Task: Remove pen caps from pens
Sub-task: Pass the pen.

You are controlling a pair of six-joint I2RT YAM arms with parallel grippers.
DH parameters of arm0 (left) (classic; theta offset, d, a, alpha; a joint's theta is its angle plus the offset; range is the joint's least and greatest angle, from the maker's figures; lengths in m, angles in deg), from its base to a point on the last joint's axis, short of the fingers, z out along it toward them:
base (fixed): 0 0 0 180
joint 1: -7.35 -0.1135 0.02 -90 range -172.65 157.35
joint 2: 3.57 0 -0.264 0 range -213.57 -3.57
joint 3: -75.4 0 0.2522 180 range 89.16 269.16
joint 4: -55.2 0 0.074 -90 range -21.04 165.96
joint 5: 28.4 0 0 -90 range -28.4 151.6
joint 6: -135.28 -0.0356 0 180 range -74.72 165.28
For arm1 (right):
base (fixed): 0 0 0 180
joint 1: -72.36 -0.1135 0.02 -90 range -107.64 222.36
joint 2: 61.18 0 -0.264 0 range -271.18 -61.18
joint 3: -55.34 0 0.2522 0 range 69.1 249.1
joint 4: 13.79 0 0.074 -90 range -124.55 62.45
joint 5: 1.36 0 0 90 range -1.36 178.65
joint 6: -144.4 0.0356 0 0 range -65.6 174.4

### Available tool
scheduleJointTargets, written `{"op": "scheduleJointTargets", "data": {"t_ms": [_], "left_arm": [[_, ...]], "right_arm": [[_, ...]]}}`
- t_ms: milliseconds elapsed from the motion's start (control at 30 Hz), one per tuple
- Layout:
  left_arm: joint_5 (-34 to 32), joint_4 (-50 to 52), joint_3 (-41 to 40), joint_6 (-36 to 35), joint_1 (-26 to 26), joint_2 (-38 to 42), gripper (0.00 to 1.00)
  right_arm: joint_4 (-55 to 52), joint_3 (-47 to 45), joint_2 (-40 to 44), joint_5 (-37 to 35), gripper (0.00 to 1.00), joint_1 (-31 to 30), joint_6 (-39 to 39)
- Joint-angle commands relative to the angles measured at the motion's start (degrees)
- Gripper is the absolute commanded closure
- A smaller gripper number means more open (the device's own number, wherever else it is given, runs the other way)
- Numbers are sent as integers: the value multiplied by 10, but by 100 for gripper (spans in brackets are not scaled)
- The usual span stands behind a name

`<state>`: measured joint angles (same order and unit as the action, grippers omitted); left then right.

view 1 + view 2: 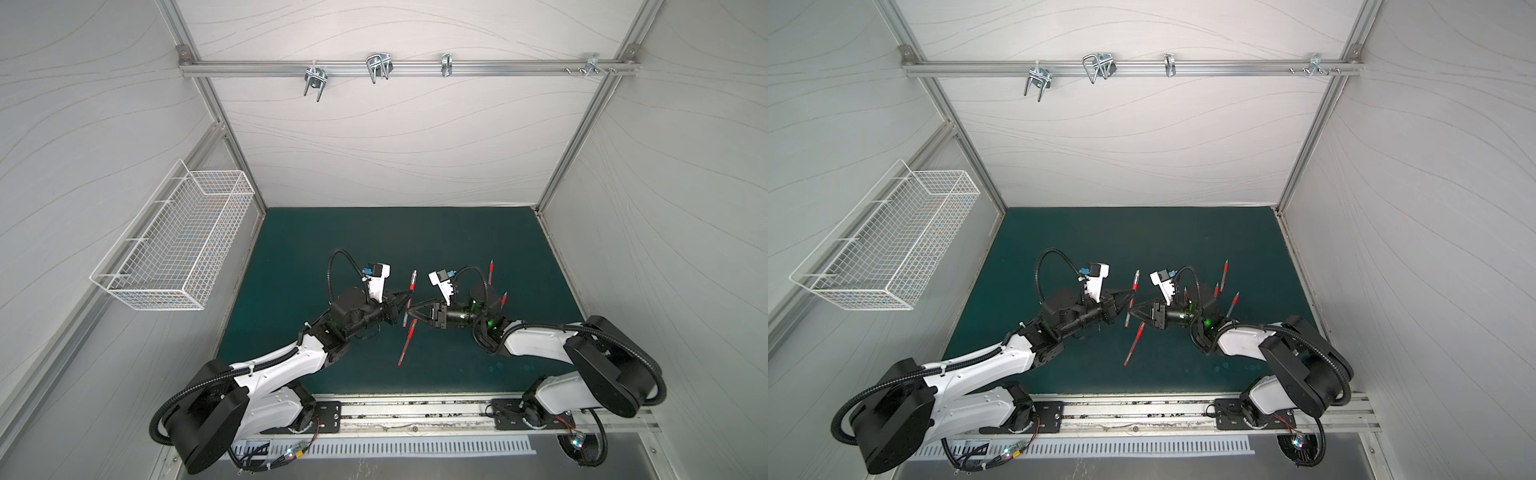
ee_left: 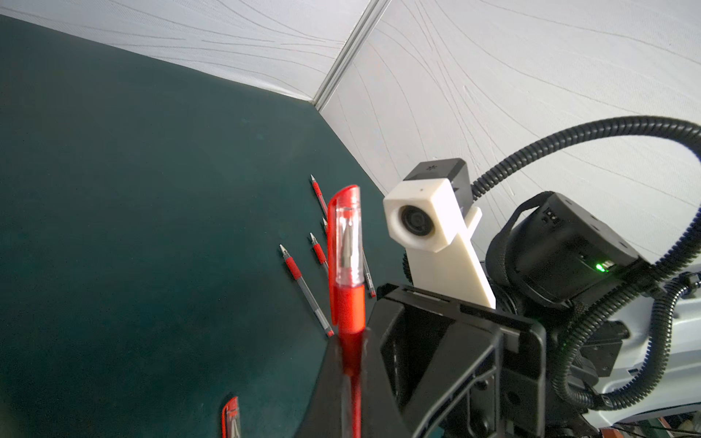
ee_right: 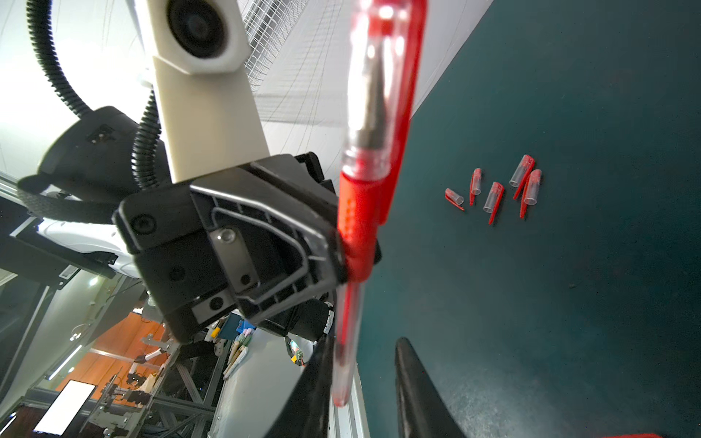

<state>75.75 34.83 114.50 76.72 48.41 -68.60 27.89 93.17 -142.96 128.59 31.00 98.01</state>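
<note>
Well, over the middle of the dark green mat the two arms meet nose to nose. The left gripper is clamped tight on the red grip section of a capped pen. It holds the pen clear of the mat, long axis running front to back, with the cap toward the back wall.

The right gripper comes in from the opposite side. Its jaws are narrow but apart, straddling the clear barrel on the near side of the left's hold, and one jaw stands off the barrel. So the cap lies beyond the left gripper from the right one, I'd judge, with open mat behind it.

A second capped pen lies just nearer the front edge. Uncapped pens lie to the right. Five loose caps show in the right wrist view.
</note>
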Motion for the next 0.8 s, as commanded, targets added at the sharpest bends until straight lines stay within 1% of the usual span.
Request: {"op": "scheduleJointTargets", "data": {"t_ms": [0, 33, 167, 333, 367, 433, 467, 533, 567, 633, 767], "left_arm": [[-3, -26, 7, -14, 7, -3, 100], [-4, -24, 7, -15, 8, -2, 100], [-8, -27, 2, -16, 9, 4, 100], [-15, -21, 2, -16, 9, 7, 100], [-17, -18, 2, -17, 10, 8, 97], [-26, -6, 3, -17, 9, 13, 83], [-32, 0, 3, -19, 9, 19, 74], [-41, 13, 3, -22, 7, 30, 63], [-44, 20, 3, -25, 7, 38, 59], [-49, 33, 4, -30, 5, 52, 55], [-51, 68, 13, -35, -2, 73, 50]], "right_arm": [[43, 11, -15, 8, 70, -8, 11], [50, 12, -20, 10, 71, -9, 13], [78, 19, -45, 18, 83, -14, 24], [67, 20, -42, 18, 96, -14, 13], [54, 19, -35, 15, 98, -14, 3], [13, 19, -12, 2, 100, -14, -24], [-17, 19, 3, -9, 100, -14, -43], [-92, 24, 36, -36, 100, -14, -83], [-142, 30, 54, -53, 100, -14, -106], [-225, 43, 87, -85, 100, -15, -144], [-335, 58, 137, -156, 100, -21, -200]]}}
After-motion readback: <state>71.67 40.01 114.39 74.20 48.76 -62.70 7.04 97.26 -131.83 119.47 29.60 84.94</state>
